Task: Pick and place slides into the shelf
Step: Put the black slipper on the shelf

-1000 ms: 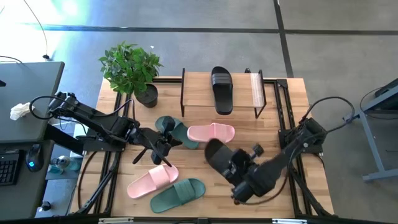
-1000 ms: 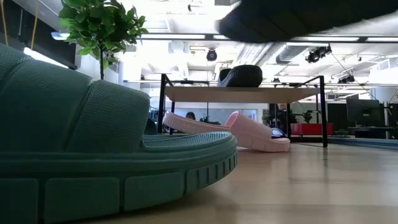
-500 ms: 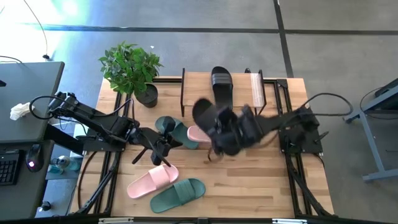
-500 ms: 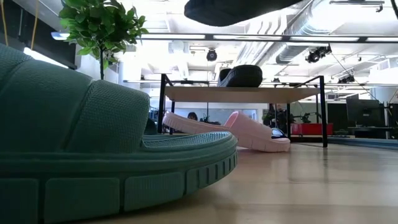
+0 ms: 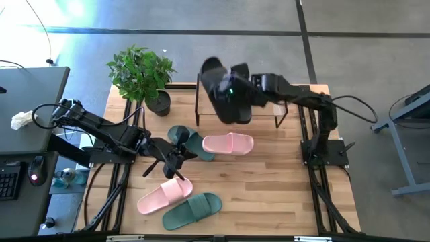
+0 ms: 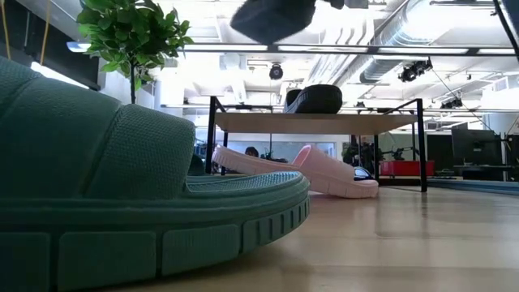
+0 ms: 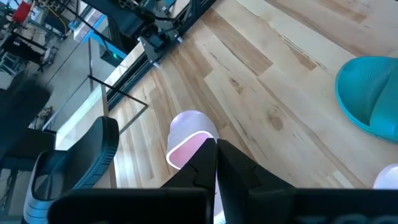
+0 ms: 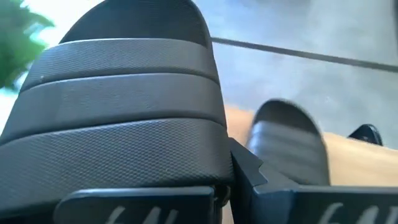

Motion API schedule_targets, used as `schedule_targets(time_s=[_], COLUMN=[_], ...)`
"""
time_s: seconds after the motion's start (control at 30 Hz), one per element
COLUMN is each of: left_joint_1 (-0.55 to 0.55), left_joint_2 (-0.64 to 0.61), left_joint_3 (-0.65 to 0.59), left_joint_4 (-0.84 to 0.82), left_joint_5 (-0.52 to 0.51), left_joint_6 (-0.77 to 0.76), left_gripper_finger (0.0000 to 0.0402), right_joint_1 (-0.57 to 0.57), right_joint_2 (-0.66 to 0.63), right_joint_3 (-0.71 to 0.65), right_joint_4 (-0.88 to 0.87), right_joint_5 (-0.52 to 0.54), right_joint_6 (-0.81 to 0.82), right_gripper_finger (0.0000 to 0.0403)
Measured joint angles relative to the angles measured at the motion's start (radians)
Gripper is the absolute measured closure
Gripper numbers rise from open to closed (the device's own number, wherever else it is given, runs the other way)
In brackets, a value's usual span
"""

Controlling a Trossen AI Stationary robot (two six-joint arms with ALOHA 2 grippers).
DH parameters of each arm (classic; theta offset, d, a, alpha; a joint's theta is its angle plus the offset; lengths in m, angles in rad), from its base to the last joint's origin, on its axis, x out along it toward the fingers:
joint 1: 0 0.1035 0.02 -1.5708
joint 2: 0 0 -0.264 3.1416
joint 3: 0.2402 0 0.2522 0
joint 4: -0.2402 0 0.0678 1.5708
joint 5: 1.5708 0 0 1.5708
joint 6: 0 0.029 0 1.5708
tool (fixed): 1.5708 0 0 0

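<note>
My right gripper (image 5: 248, 91) is shut on a black slide (image 5: 218, 91) and holds it in the air over the shelf (image 5: 208, 115). That slide also shows at the top of the low view (image 6: 272, 18). A second black slide (image 8: 289, 143) lies sole down on the shelf's wood top. On the table lie two pink slides (image 5: 228, 143) (image 5: 164, 195) and two green slides (image 5: 190, 141) (image 5: 191, 210). My left gripper (image 5: 178, 160) hangs shut and empty over the table's middle, beside the far green slide. My right gripper grips the black slide at the side of its wide strap (image 8: 208, 165). The strap fills the wrist view and hides the exact place of contact. The fingers come from the table's right side, slanting down. The slide is lifted clear above the shelf top.
A potted plant (image 5: 142, 74) stands at the table's far left corner, beside the shelf. A clear ribbed object (image 5: 277, 96) lies on the shelf's right end. Bare wood (image 5: 282, 181) shows on the table's near right.
My right gripper has swung from the table's near right toward the far edge, rising and rolling, still shut on the black slide. The slide has travelled with it, over the far pink slide, and now hangs above the shelf.
</note>
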Motion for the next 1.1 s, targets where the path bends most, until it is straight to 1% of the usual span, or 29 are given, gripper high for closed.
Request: schedule_targets(time_s=[0.1,0.27,0.33,0.47,0.63,0.73,0.9,1.1], left_joint_1=[0.0,0.0,0.0,0.0,0.0,0.0,0.0,0.0], left_joint_2=[0.0,0.0,0.0,0.0,0.0,0.0,0.0,0.0], left_joint_3=[0.0,0.0,0.0,0.0,0.0,0.0,0.0,0.0], left_joint_4=[0.001,0.0,0.0,0.0,0.0,0.0,0.003,0.034], left_joint_5=[0.0,0.0,0.0,0.0,-0.001,-0.001,-0.001,0.0], left_joint_6=[0.0,-0.001,-0.003,-0.016,-0.03,-0.022,-0.003,0.006], left_gripper_finger=[0.0399,0.0399,0.0399,0.0399,0.0399,0.0399,0.0399,0.0399], right_joint_1=[-0.057,-0.113,-0.131,-0.161,-0.166,-0.171,-0.175,-0.189], right_joint_2=[0.037,0.128,0.159,0.196,0.207,0.206,0.207,0.223], right_joint_3=[-0.008,-0.01,-0.01,-0.01,-0.01,-0.01,-0.01,-0.01], right_joint_4=[0.066,0.154,0.133,0.052,-0.006,-0.01,-0.022,-0.05], right_joint_5=[-0.014,-0.107,-0.107,-0.102,-0.046,-0.075,-0.073,-0.129], right_joint_6=[0.024,0.011,0.017,0.08,0.122,0.125,0.14,0.136], right_gripper_finger=[0.0403,0.0403,0.0403,0.0403,0.0403,0.0403,0.0403,0.0403])
